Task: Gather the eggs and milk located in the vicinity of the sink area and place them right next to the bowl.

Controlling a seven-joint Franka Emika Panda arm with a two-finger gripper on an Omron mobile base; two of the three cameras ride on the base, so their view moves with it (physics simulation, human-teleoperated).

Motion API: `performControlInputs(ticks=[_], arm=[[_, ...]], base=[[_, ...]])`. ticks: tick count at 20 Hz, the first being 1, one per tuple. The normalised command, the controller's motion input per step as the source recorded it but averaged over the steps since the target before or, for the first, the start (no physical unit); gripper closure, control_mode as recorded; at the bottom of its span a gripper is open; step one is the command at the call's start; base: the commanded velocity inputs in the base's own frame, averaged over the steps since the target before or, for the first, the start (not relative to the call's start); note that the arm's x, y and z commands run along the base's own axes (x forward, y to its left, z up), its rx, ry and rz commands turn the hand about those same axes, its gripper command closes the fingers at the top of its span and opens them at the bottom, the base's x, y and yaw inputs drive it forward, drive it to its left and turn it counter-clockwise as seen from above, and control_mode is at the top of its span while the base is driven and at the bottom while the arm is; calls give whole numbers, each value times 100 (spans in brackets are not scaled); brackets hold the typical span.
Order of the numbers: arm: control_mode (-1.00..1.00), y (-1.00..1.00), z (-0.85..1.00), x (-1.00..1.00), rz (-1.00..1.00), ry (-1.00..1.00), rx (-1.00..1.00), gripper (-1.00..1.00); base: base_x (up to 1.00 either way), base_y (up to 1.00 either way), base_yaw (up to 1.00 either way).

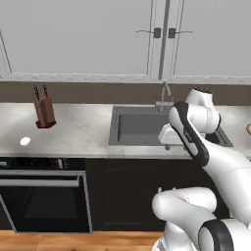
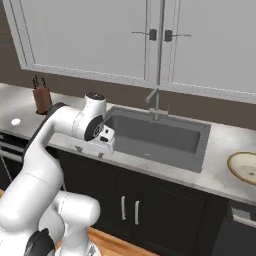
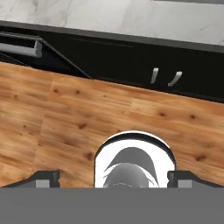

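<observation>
The small plain white ovoid egg [image 1: 25,141] lies on the pale grey marbled stone tabletop [image 1: 83,128] near its front edge, far out toward the left end and well apart from the sink. In the right base view the same egg [image 2: 16,121] sits at the left edge of the frame, in front of the brown wooden knife block [image 2: 42,99], which stands upright with dark handles sticking up, closer to the back wall.

The large dark grey rectangular recessed sink basin [image 1: 137,127] is set into the middle of the tabletop, with a tall thin steel faucet [image 2: 156,102] rising at its back rim. Its floor looks bare in the part that shows.

The shallow round cream bowl with an orange-brown rim [image 2: 244,167] rests on the tabletop to the right of the sink, close to the front edge and partly cut off by the frame.

The hand [image 2: 90,150] hangs over the floor, well short of the tabletop's front edge, pointing downward. In the hand view its two dark fingertips [image 3: 44,178] stand far apart at the bottom corners, wide open, with nothing between them. Beyond them lie the wooden plank floor [image 3: 65,113] and the black lower cabinet doors with two small steel handles [image 3: 165,77].

White upper cabinets [image 1: 78,37] hang above the tabletop.
</observation>
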Motion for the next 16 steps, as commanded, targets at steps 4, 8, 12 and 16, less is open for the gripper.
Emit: performControlInputs(ticks=[4, 8, 12, 16], arm=[[100, 0, 0, 0, 0, 0, 0, -100], [100, 0, 0, 0, 0, 0, 0, -100], [100, 0, 0, 0, 0, 0, 0, -100], [100, 0, 0, 0, 0, 0, 0, -100]], base=[[47, 100, 0], [36, 100, -7], [56, 100, -16], [47, 100, -31]])
